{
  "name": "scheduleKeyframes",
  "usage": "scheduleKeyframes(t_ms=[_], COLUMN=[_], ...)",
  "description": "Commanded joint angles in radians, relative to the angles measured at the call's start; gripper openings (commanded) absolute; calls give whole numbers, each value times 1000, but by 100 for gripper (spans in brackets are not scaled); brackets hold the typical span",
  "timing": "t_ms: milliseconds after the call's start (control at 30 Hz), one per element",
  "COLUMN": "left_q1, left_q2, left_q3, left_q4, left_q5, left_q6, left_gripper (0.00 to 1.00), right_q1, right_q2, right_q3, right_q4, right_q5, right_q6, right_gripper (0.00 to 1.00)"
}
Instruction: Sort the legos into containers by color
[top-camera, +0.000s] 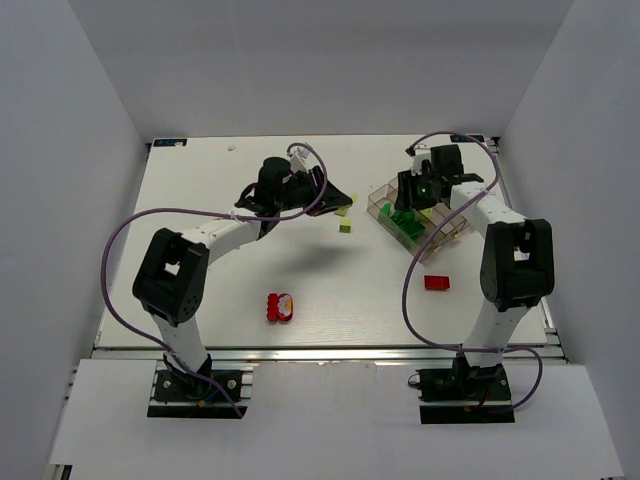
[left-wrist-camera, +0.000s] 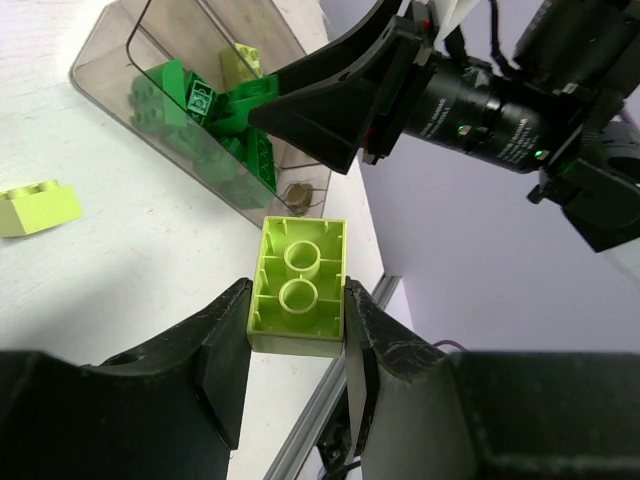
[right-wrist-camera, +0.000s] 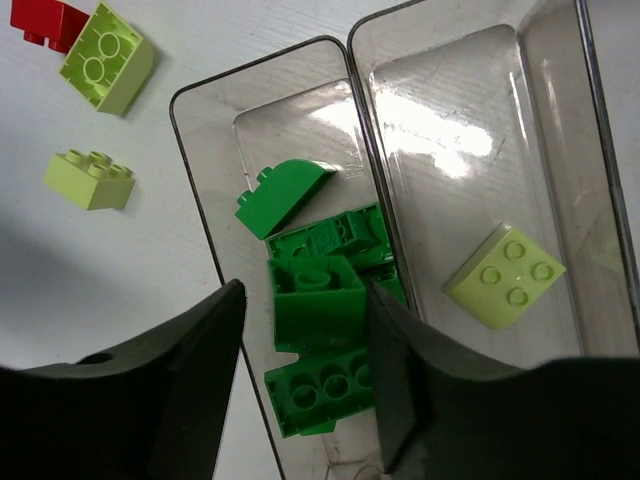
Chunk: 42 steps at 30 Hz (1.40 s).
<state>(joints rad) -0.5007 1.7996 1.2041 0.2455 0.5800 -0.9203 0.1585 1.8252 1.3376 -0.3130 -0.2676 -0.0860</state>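
My left gripper (left-wrist-camera: 296, 302) is pinched narrow on a pale yellow-green plastic brick (left-wrist-camera: 298, 280), held in the air near the tray's end with its two-ringed face towards my wrist camera. My right gripper (right-wrist-camera: 303, 296) hangs over the tray with its jaws apart and a dark green square brick (right-wrist-camera: 318, 300) between them. A sliver of gap shows on one side, so I do not read it as clamped. I cannot tell whether it rests on the pile beneath.

The clear plastic organiser tray (right-wrist-camera: 352, 100) sits at the far right of the white table (top-camera: 330, 290). From above my right arm covers much of it, and my right wrist view cuts off its edges. One compartment holds a heap of dark green bricks (right-wrist-camera: 320, 400). The next holds a single pale yellow-green four-stud brick (right-wrist-camera: 505, 275).

Only the overhead view shows a red brick (top-camera: 437, 282) in front of the tray and a red clump (top-camera: 280, 307) towards the near edge, with a pale patch I cannot make out. That view shows only a bit of the brick in my left jaws. Beside the tray lie two loose pale bricks (right-wrist-camera: 105, 45) (right-wrist-camera: 90, 180) and a red piece (right-wrist-camera: 45, 20) cut off at the corner. Any stud marks are too small to read.
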Motion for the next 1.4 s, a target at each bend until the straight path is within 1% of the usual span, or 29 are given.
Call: scheduleKeyframes(t_ms=[0, 33, 133, 200, 233, 267, 300, 367, 400, 433, 467, 500, 533, 567, 600, 633, 667, 733, 767, 833, 867, 933, 1000, 1100, 1233, 1367], left_q1=[-16, -19, -30, -41, -47, -50, -55, -68, -73, -84, -90, -96, -108, -113, -117, -125, -130, -140, -142, -153, -157, -168, -174, -183, -200, -214], left_q2=[-56, -49, -19, 15, 29, 43, 76, 119, 173, 203, 236, 271, 338, 372, 403, 461, 487, 571, 599, 654, 705, 753, 805, 823, 825, 827], left_q3=[49, 61, 113, 159, 178, 196, 218, 299, 334, 410, 449, 491, 529, 601, 630, 653, 698, 753, 820, 897, 964, 1015, 1069, 1071, 1057, 1060], left_q4=[-64, -78, -126, -141, -159, -166, -173, -202, -219, -239, -256, -277, -288, -287, -282, -243, -209, -168, -167, -166, -161, -111, -94, -77, -87, -121], left_q5=[-25, -28, -32, -34, -34, -34, -35, -40, -45, -48, -52, -55, -57, -55, -57, -52, -51, -58, -65, -83, -89, -94, -107, -161, -241, -340], left_q6=[58, 67, 89, 100, 103, 103, 103, 101, 101, 97, 80, 69, 54, 8, -18, -53, -118, -172, -213, -242, -282, -331, -390, -429, -443, -480], left_gripper=[12, 12, 12, 12, 12, 12, 12, 12, 13, 13, 13, 13, 13, 13, 12, 12, 12, 13, 13, 13, 14, 15, 16, 19, 20, 27], right_q1=[9, 7, 7, 7, 6, 4, -2, -32, -48, -72, -135, -161, -196, -224, -232, -241, -250, -255, -257, -258, -260, -264, -269, -274, -280, -283], right_q2=[5, 5, -7, -21, -44, -61, -81, -151, -180, -240, -271, -300, -347, -366, -382, -415, -432, -484, -498, -536, -543, -550, -552, -555, -552, -553], right_q3=[54, 54, 55, 58, 60, 58, 58, 43, 32, -7, -32, -53, -87, -95, -101, -109, -135, -170, -205, -241, -265, -279, -296, -308, -322, -331], right_q4=[-3, -3, -8, -9, -17, -17, -20, -20, -14, 26, 52, 81, 103, 112, 109, 104, 106, 117, 123, 153, 158, 161, 167, 178, 195, 204], right_q5=[-8, -13, -25, -33, -42, -50, -65, -113, -131, -190, -240, -325, -343, -355, -376, -383, -387, -390, -389, -387, -387, -397, -404, -413, -421, -429], right_q6=[-12, -14, -15, -17, -17, -24, -65, -110, -136, -138, -138, -130, -112, -115, -118, -121, -121, -121, -115, -97, -77, -60, -37, -17, 8, 28], right_gripper=[58, 67, 76, 79, 82, 86, 89, 89, 89, 90, 89, 86, 71, 58, 44, 9, 0, 0, 0, 0, 0, 0, 0, 0, 0, 0])
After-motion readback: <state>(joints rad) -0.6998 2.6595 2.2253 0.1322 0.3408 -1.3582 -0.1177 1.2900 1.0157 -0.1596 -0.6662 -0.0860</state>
